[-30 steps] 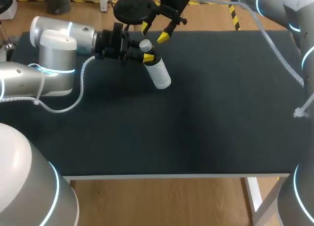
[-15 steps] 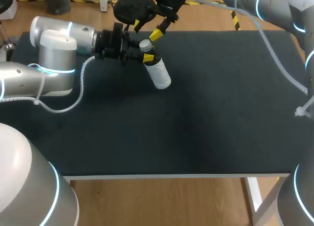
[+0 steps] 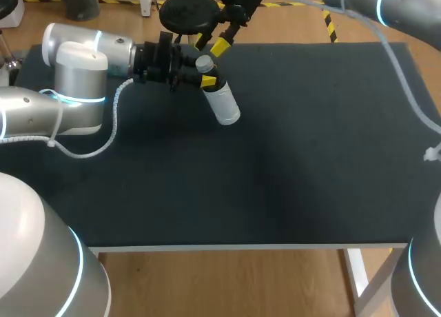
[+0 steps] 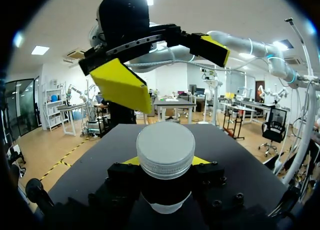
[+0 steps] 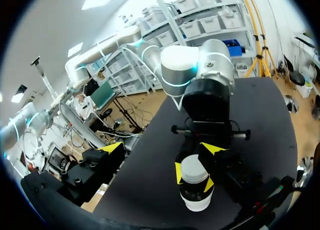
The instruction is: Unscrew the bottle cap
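Head view: the bottle [image 3: 222,100] sits close to the far edge of the bench [image 3: 289,165], left of the middle, so we've got loads of open bench in front of it and off to the right. Its long axis runs from the cap [image 3: 204,63] at the far-left end to the base, nearer us and to the right. Our left arm [image 3: 76,69] comes in low from the left, and the left gripper [image 3: 207,80] has its fingers clamped on the neck just under the cap. Our right arm [image 3: 386,3] reaches in from the far right corner, past the middle. The right gripper [image 3: 211,44] hangs just beyond the cap, fingers apart, not touching it.

Left wrist view: the cap [image 4: 166,146] faces up at us between the yellow tips of the left gripper [image 4: 166,162]. The right gripper [image 4: 170,65] hovers above it, spread wide, one finger to each side.

Right wrist view: the bottle [image 5: 197,197] stands with its cap [image 5: 193,169] up, pinched by the left gripper [image 5: 193,179], with the left arm [image 5: 197,70] behind it. Bare bench [image 5: 260,120] all round.
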Robot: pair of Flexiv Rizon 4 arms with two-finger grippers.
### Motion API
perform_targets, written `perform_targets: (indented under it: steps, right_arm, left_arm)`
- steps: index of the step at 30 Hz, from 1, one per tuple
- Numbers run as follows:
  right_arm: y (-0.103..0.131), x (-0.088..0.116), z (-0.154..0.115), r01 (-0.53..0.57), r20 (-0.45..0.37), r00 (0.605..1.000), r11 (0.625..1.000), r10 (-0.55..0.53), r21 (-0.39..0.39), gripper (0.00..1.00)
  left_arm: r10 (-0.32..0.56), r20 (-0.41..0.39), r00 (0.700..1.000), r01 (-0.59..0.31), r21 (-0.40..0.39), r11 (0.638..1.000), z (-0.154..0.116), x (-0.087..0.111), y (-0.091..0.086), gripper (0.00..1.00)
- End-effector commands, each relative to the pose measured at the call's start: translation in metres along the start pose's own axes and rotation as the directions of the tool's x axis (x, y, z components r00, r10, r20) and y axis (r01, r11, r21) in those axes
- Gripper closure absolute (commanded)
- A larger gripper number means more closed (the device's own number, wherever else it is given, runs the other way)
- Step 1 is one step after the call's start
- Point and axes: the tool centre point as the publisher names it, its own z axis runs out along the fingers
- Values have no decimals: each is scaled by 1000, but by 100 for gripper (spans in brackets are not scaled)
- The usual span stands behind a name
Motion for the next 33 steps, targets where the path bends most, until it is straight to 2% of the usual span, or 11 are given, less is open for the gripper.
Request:
perform_targets:
  steps: [1, 12, 33]
  right_arm:
    - [-8, 22, 3, 22, 609, 793, 1000, -9, -15, 0]
    - [-16, 6, 8, 14, 691, 723, 1000, 6, -23, 0]
    - [-25, -22, 21, 27, 672, 740, 996, 41, -90, 0]
  left_arm:
    - [0, 1, 1000, 0, -1, 1000, 0, 0, 0, 100]
    - [0, 1, 1000, 0, -1, 1000, 0, 0, 0, 100]
    - [0, 1, 1000, 0, -1, 1000, 0, 0, 0, 100]
